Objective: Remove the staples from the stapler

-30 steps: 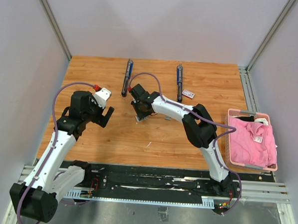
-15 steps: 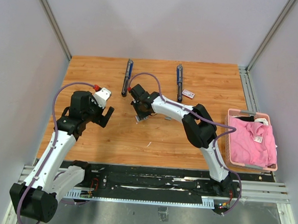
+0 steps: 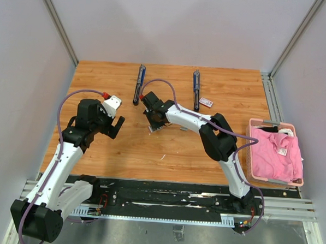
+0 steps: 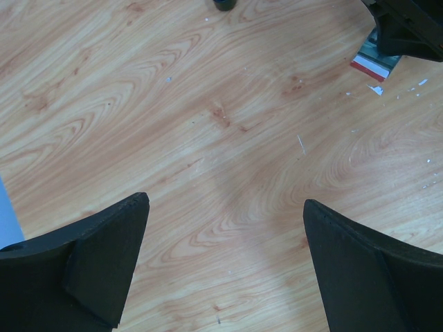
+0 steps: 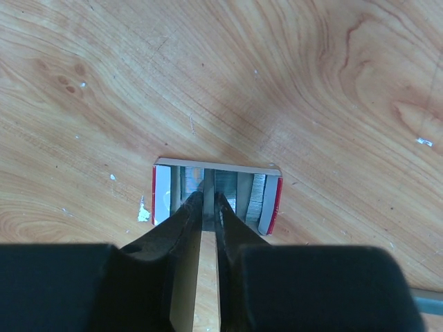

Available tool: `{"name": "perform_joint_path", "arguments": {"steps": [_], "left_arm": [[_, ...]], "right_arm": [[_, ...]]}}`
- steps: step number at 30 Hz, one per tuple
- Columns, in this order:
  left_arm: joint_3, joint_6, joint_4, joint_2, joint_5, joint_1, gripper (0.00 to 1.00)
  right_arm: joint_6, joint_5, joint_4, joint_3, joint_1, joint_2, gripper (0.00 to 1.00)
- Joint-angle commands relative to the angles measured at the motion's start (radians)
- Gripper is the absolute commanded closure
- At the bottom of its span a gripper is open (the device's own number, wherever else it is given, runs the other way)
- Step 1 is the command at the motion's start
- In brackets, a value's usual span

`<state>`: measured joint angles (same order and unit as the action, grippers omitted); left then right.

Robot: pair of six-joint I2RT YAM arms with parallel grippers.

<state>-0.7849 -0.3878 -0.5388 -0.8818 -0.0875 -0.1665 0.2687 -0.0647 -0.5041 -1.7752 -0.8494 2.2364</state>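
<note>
Two long blue-black staplers lie opened flat at the back of the table, one (image 3: pixel 139 83) on the left and one (image 3: pixel 196 89) on the right. My right gripper (image 3: pixel 153 123) reaches down into a small open white tray with red sides (image 5: pixel 268 200) that holds silvery-grey staple strips (image 5: pixel 255 197). Its fingers are pressed onto one thin grey strip (image 5: pixel 209 181) standing between the tips (image 5: pixel 209 197). My left gripper (image 3: pixel 112 125) hangs open and empty over bare wood (image 4: pixel 225 204), to the left of the tray (image 4: pixel 374 63).
A small white box with red print (image 3: pixel 206 102) lies beside the right stapler. A pink basket (image 3: pixel 252 154) with pink cloth sits at the right edge. Tiny pale slivers (image 3: pixel 162 156) and white specks (image 4: pixel 376 90) lie on the wood.
</note>
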Motion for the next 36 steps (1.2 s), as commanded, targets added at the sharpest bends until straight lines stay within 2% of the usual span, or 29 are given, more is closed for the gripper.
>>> {"name": "perform_joint_path", "arguments": {"steps": [1, 20, 25, 29, 36], "left_arm": [[0.006, -0.008, 0.025, 0.01, -0.008, 0.004, 0.02], [0.006, -0.008, 0.023, 0.013, -0.007, 0.004, 0.02], [0.007, -0.008, 0.023, 0.012, -0.009, 0.004, 0.02], [0.007, -0.01, 0.023, 0.012, -0.01, 0.004, 0.02], [0.006, -0.01, 0.022, 0.014, -0.012, 0.004, 0.02]], "right_arm": [[-0.004, -0.034, 0.002, 0.005, -0.017, -0.024, 0.87], [-0.009, -0.055, 0.001, -0.001, -0.019, -0.027, 0.93], [-0.018, -0.065, -0.006, -0.017, -0.019, -0.024, 0.9], [-0.034, -0.068, -0.013, -0.033, -0.019, -0.032, 0.83], [-0.062, -0.082, -0.013, -0.044, -0.019, -0.082, 0.78]]}}
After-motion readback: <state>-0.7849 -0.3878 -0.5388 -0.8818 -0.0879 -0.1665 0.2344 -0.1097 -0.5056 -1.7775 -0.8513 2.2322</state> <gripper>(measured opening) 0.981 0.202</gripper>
